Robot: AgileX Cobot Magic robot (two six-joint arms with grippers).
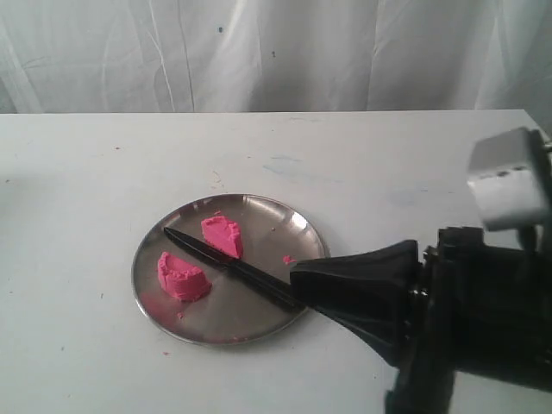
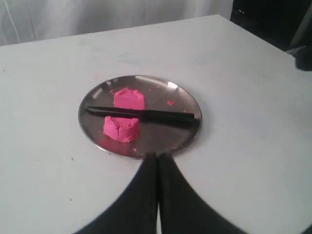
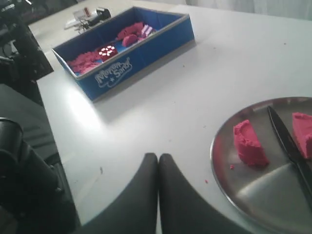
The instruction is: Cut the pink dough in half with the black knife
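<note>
The pink dough lies in two half-lumps on a round steel plate (image 1: 276, 233): one half (image 1: 222, 235) farther back, the other (image 1: 181, 276) nearer the front left. Between them rests the black knife (image 1: 226, 263), flat on the plate, its point to the back left. My right gripper (image 1: 293, 278) hangs shut and holding nothing at the plate's right side, over the knife's handle end. In the left wrist view the halves (image 2: 129, 98) (image 2: 122, 129) flank the knife (image 2: 146, 114), and my left gripper (image 2: 157, 157) is nearly shut. The right wrist view shows the right gripper (image 3: 158, 157), dough (image 3: 249, 144) and knife (image 3: 287, 144).
Tiny pink crumbs (image 1: 287, 259) dot the plate. A blue box (image 3: 114, 73) with pink sand and a red mould stands farther along the white table. Dark equipment (image 3: 24, 185) sits off the table's edge. White cloth hangs behind the table.
</note>
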